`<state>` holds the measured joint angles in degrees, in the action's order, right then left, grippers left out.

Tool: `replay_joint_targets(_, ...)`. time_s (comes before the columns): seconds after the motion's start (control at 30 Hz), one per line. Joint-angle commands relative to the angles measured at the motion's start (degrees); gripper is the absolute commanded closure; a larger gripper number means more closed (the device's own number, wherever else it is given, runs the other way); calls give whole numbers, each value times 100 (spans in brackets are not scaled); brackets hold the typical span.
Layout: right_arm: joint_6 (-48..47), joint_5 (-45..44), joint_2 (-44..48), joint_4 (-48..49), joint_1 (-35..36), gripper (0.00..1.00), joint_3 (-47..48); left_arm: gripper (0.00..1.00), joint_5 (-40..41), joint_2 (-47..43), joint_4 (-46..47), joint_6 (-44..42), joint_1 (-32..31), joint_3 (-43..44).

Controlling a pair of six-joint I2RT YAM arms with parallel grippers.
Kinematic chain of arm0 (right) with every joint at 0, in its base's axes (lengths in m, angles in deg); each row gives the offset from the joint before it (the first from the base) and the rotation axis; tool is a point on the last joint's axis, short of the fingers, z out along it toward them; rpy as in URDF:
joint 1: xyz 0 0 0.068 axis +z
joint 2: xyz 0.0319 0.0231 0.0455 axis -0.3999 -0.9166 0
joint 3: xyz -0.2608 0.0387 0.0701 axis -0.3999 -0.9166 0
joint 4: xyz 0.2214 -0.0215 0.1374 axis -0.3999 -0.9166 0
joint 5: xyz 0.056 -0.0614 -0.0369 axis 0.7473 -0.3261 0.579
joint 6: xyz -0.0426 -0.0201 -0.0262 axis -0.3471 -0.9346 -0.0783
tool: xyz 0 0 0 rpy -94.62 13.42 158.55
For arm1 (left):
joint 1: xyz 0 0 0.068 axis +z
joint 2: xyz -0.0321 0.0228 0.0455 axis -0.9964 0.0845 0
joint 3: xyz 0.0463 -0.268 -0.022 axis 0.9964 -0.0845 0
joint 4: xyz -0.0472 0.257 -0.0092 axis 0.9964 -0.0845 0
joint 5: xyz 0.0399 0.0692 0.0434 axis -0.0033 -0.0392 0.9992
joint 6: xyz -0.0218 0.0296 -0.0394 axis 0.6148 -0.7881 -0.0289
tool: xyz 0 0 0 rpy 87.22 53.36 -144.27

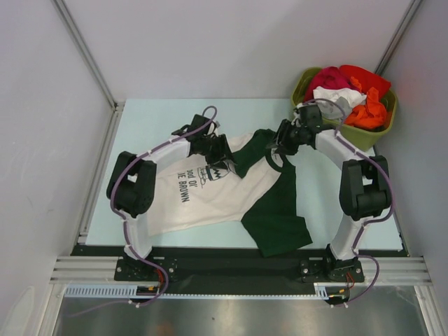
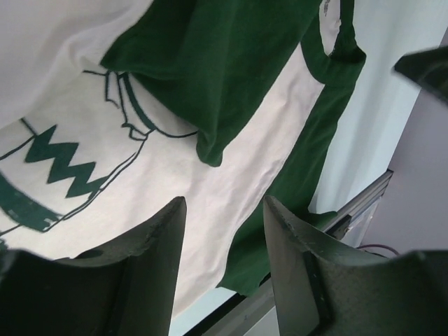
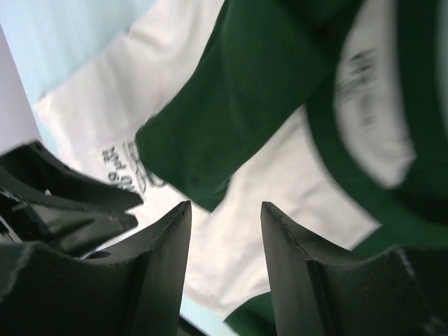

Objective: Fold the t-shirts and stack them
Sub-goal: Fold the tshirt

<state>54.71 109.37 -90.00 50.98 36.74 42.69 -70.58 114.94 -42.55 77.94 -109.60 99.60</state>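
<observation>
The table is pale blue with walls close on the left, the far side and the right. A metal rail runs along its near edge. Its far-left corner and a strip along the far edge are bare.

One t-shirt lies spread across the middle of the table. The cream body faces up towards the left, and dark green cloth trails to the near edge, right of centre. A green sleeve is folded over the cream chest. A bare strip of table separates the shirt from the right edge.

An olive tub sits at the far right corner, heaped with red, orange, white and grey clothes. It is close to the shirt.

The left gripper hangs over the chest beside the dark printed drawing. Its fingers are apart with nothing between them. The right gripper hangs over the folded sleeve near the collar. Its fingers are also parted and hold nothing.
</observation>
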Motion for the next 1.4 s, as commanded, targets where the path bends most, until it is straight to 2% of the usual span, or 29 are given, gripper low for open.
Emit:
replay_joint_targets(0.0,-963,157,48,-16,-410,49,185,46,195,180,212,-217,-139,320)
replay_joint_targets(0.13,-1332,701,-462,765,-579,44,334,44,300,373,318,-200,-350,346)
replay_joint_targets(0.2,-1605,1112,-952,925,-605,43,702,43,432,426,344,-156,-385,337)
replay_joint_targets(0.4,-1895,1308,-1456,1180,-579,42,1230,41,618,531,493,-138,-412,399)
replay_joint_targets(0.63,-2500,343,-1633,732,-386,42,1424,42,450,787,810,152,-447,539)
replay_joint_targets(0.73,-2642,289,-1702,662,-306,41,1441,42,406,866,898,231,-447,548)
replay_joint_targets(1.03,-2756,527,-1966,785,-262,42,1520,51,274,1033,1082,415,-438,636)
replay_joint_targets(1.2,-2757,649,-1975,776,-297,43,1556,64,221,1050,1082,451,-438,715)
replay_joint_targets(1.3,-2713,825,-1922,784,-315,55,1556,75,187,1050,1039,468,-421,724)
replay_joint_targets(1.33,-2617,886,-1879,784,-315,70,1547,83,143,1042,986,486,-421,733)
replay_joint_targets(1.37,-2573,939,-1844,776,-315,77,1565,86,125,1033,951,512,-412,742)
